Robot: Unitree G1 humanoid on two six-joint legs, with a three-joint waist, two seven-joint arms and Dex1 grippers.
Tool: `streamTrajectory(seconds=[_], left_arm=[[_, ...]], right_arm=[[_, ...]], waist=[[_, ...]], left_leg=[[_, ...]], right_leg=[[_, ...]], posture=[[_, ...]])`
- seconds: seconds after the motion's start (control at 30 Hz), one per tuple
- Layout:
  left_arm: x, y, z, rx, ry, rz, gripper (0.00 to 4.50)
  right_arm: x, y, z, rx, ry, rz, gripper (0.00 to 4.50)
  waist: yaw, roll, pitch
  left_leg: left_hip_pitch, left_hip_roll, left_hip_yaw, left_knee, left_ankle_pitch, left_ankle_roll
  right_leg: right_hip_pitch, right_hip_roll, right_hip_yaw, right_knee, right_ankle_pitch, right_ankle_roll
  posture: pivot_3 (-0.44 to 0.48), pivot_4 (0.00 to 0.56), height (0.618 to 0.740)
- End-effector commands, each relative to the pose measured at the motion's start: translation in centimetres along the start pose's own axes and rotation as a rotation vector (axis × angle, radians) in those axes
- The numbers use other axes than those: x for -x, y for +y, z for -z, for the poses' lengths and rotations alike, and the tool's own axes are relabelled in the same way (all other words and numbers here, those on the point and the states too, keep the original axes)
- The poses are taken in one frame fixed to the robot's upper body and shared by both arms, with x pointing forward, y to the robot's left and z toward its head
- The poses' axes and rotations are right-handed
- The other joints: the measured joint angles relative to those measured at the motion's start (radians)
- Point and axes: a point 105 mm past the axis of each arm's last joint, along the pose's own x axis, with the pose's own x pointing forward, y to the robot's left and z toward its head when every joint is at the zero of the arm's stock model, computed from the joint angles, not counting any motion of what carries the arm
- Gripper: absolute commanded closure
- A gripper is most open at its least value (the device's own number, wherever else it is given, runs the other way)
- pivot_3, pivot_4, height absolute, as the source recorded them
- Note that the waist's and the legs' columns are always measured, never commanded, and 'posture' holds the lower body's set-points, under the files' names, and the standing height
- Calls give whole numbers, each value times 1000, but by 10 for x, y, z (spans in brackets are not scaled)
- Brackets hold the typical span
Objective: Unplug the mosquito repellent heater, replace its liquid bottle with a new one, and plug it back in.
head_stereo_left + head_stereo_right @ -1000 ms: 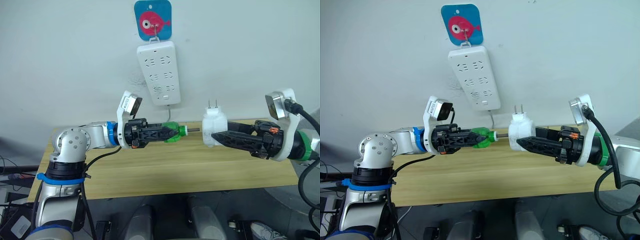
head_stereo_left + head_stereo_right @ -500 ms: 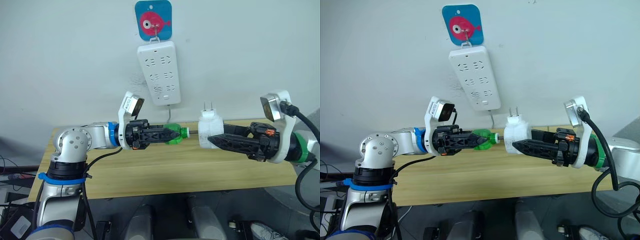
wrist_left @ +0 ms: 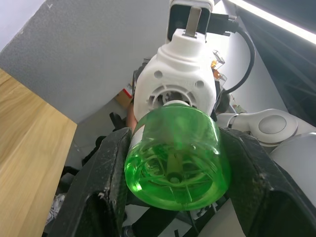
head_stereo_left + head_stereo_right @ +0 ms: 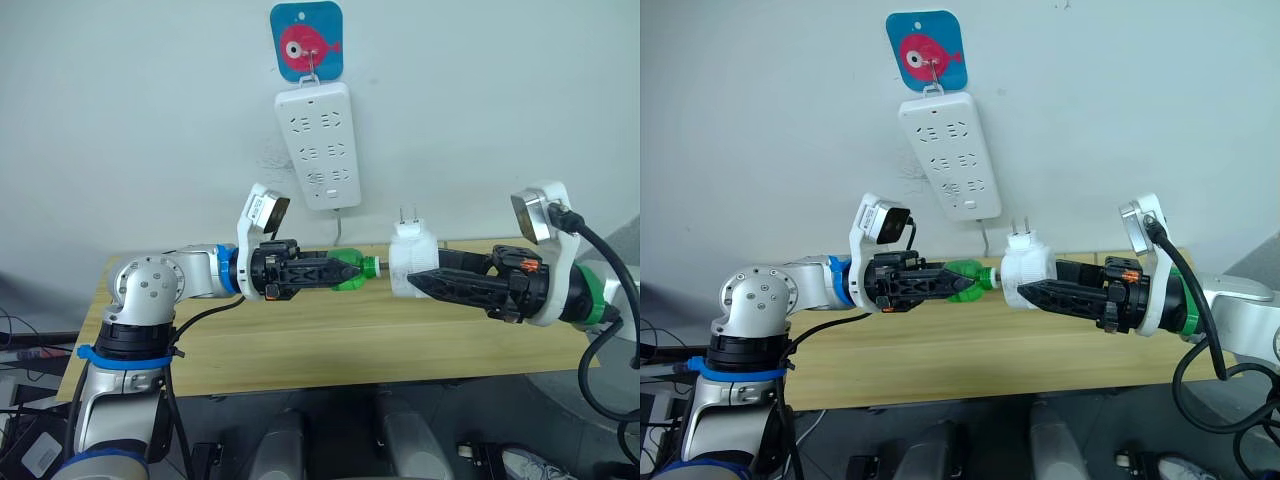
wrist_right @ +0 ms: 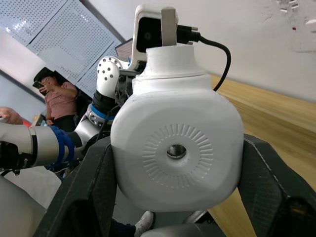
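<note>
Holding the green bottle (image 4: 345, 270) pinched in my left jaws (image 4: 330, 270) and the mosquito repellent heater (image 4: 413, 262) clamped in my right jaws (image 4: 425, 283) above the desk (image 4: 300, 340), I should keep neck and socket coaxial, pressing gently while twisting.

Both arms raised, level, tips facing; jaws clamped.

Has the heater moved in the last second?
Yes. The heater has shifted toward the robot's left, nearer under the wall power strip, closing on the green bottle.
</note>
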Motion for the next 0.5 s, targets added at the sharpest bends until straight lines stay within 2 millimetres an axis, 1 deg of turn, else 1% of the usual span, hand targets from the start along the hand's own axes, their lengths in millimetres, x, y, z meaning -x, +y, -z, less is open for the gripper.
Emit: streamTrajectory(seconds=[0.03,0.17,0.37,0.5], left_arm=[[-7,-10,3,-32,34,53,2138],[-7,-10,3,-32,30,54,2138],[-8,-9,5,-34,39,55,2138],[-9,-9,6,-37,48,60,2138]], right_arm=[[-2,10,-7,35,-26,-33,1550],[-1,12,-4,27,-10,-46,1550],[-6,19,-1,16,-3,-88,1550],[-8,21,-1,14,-1,-97,1550]], waist=[[0,0,0],[0,0,0],[0,0,0],[0,0,0]], left_leg=[[0,0,0,0,0,0],[0,0,0,0,0,0],[0,0,0,0,0,0],[0,0,0,0,0,0]], right_leg=[[0,0,0,0,0,0],[0,0,0,0,0,0],[0,0,0,0,0,0],[0,0,0,0,0,0]], posture=[[-170,169,740],[-170,169,740],[-172,167,740],[-172,169,740]])
